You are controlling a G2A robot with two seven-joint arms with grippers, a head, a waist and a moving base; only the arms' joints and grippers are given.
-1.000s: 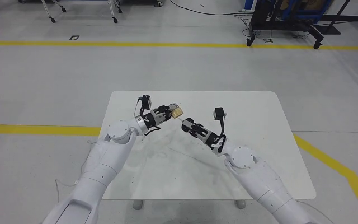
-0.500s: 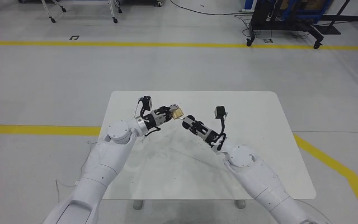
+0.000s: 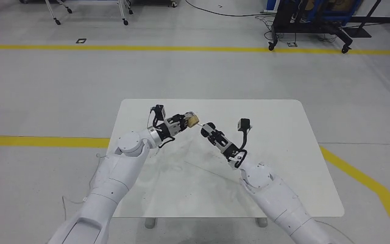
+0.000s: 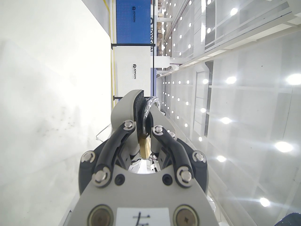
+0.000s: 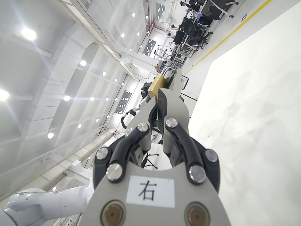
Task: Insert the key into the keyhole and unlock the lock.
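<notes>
Since a second ago the right gripper (image 3: 207, 129) has shifted slightly right. Its closed fingers now sit just beside the base of the brass padlock (image 3: 192, 120); the key is hidden, probably entering the keyhole. The left gripper (image 3: 181, 122) clamps the shackle (image 4: 150, 104), holding the padlock above the bench (image 3: 274, 122), forearms angled together.

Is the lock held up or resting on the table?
Held up: the left hand grips the lock by its shackle, off the table.

Left end effector (image 3: 186, 120) holds lock (image 3: 192, 121) above table (image 3: 280, 122)
</notes>
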